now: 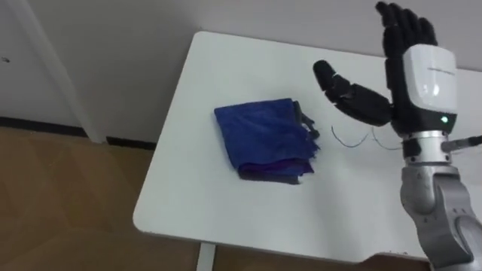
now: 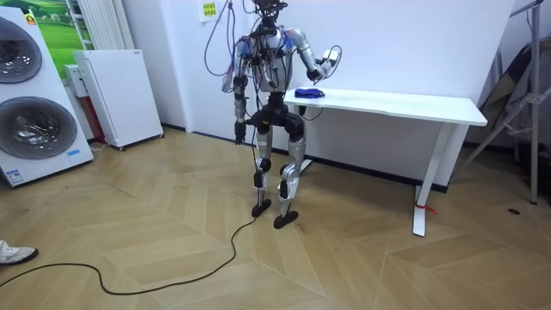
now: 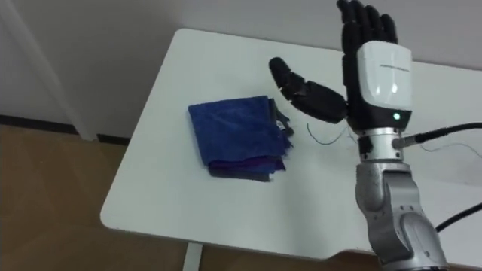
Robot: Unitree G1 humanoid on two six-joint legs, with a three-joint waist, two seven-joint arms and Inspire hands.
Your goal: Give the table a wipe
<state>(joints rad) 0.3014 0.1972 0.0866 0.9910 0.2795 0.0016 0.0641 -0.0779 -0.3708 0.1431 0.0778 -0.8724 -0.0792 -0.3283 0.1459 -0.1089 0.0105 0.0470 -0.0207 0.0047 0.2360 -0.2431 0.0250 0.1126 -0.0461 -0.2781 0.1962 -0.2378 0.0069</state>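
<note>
From the head camera I see my right hand (image 1: 422, 75) up over the white tabletop (image 1: 196, 203). Its fingers are straight, its thumb is out, and it holds nothing. The folded blue cloth (image 1: 263, 139) lies flat to its left, not touching it. The room view adds more: the robot stands at the tabletop's end, left hand (image 2: 240, 129) hanging low, washing machines (image 2: 34, 95) farther off.

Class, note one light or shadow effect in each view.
Left eye view: even light on the table around the cloth, no glare; right eye view: a green light glows below the right hand; room view: the wall under the table is shaded.
</note>
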